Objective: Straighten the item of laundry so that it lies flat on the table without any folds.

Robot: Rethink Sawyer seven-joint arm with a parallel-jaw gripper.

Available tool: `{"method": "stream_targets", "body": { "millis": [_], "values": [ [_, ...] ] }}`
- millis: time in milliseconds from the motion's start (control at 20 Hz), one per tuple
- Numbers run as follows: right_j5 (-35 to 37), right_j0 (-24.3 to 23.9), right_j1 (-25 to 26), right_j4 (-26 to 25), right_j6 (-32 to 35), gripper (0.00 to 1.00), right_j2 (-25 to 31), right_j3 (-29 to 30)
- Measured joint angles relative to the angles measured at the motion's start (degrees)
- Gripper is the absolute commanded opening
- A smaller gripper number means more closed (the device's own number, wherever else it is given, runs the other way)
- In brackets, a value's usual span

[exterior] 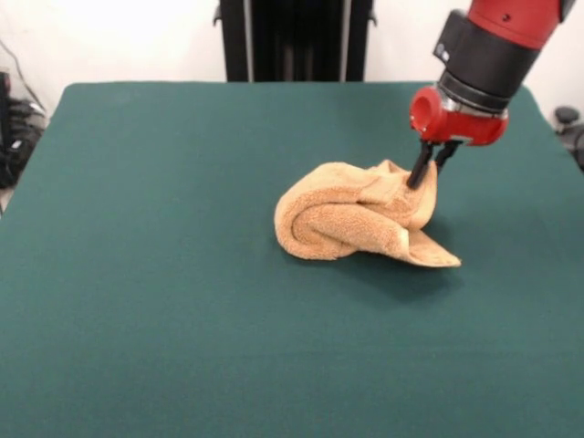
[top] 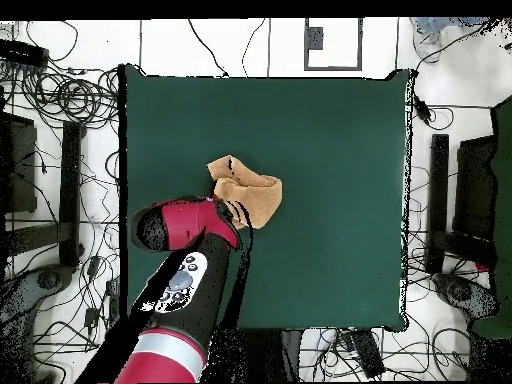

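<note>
The orange-tan towel (exterior: 356, 221) lies crumpled in a rolled heap right of the middle of the dark green table (exterior: 164, 274). One flat corner sticks out toward the front right. My gripper (exterior: 420, 178) comes down from the upper right, with its black fingers (exterior: 422, 164) close together and pinched on the towel's raised far-right edge. In the overhead view the towel (top: 252, 190) lies left of the table's middle (top: 330, 150), and the gripper (top: 236, 209) meets its lower-left edge under the red wrist. The white tag and woven bands are hidden.
The red and black arm (top: 175, 290) reaches in over the table's near-robot edge. Cables and dark equipment (top: 60, 150) lie on the floor around the table. The black pedestal (exterior: 294, 36) stands behind the far edge.
</note>
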Motion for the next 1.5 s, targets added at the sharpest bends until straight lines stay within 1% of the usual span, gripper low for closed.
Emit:
{"method": "stream_targets", "body": {
  "millis": [350, 500, 750, 800, 900, 1000, 1050, 1100, 1200, 1300, 1350, 1500],
  "values": [
    [0.0, 0.0, 0.0, 0.0, 0.0, 0.00, 0.0, 0.0],
    [0.0, -0.4, -1.0, 0.0, 0.0, 0.00, 0.3, 0.5],
    [0.8, -3.9, -7.8, 0.0, 0.0, 0.00, 3.5, 4.7],
    [1.4, -5.7, -10.7, 0.0, 0.0, 0.00, 4.9, 6.4],
    [3.5, -10.9, -17.9, 0.4, 0.0, 0.00, 8.3, 10.1],
    [4.5, -13.3, -20.9, 0.7, 0.0, 0.00, 9.8, 11.6],
    [6.1, -16.6, -24.6, 1.0, 0.0, 0.00, 11.6, 13.2],
    [6.9, -18.7, -26.7, 1.3, -0.1, 0.00, 12.7, 14.1],
    [8.2, -22.8, -30.5, 1.4, -0.3, 0.00, 15.1, 15.8],
    [8.6, -25.2, -32.4, 1.7, -0.4, 0.00, 16.6, 16.7],
    [8.6, -28.4, -34.6, 1.9, -0.5, 0.00, 18.8, 18.0],
    [8.6, -35.2, -38.1, 2.2, -0.9, 0.00, 24.1, 20.9]
  ]
}}
